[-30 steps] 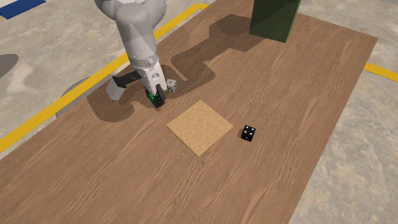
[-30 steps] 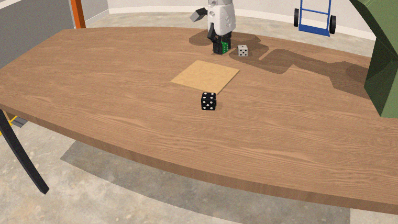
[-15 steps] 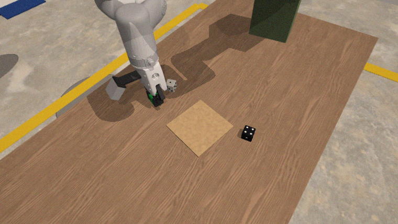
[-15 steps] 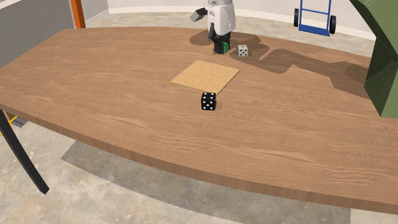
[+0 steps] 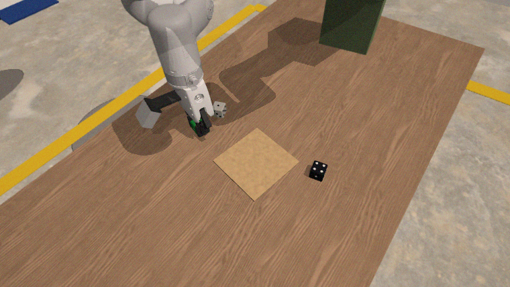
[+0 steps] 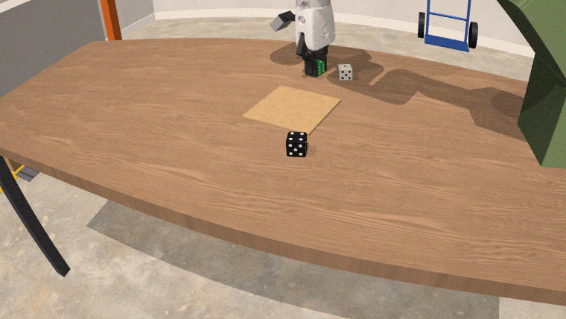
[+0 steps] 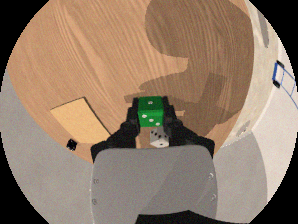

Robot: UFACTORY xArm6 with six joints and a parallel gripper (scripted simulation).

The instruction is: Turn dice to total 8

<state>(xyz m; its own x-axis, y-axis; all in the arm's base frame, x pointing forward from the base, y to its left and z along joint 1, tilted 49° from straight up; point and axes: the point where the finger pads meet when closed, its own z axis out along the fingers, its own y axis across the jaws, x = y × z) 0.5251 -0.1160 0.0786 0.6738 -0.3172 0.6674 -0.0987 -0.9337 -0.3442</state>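
My gripper is narrowed onto the green die, a finger against each of two opposite sides, beyond the mat in the exterior view. I should settle the squeeze evenly before lifting, then rise straight, because the white die sits just to the right in that view and a sideways swing could knock it. White shows one on top and the black die, near side and off the mat, shows four, so I judge green needs three up; whether its one or three faces up, I cannot tell. All three dice still need bringing over. The wooden table has fine grain and my shadow across its far part; a green box stands right, and a blue hand truck waits beyond on concrete.
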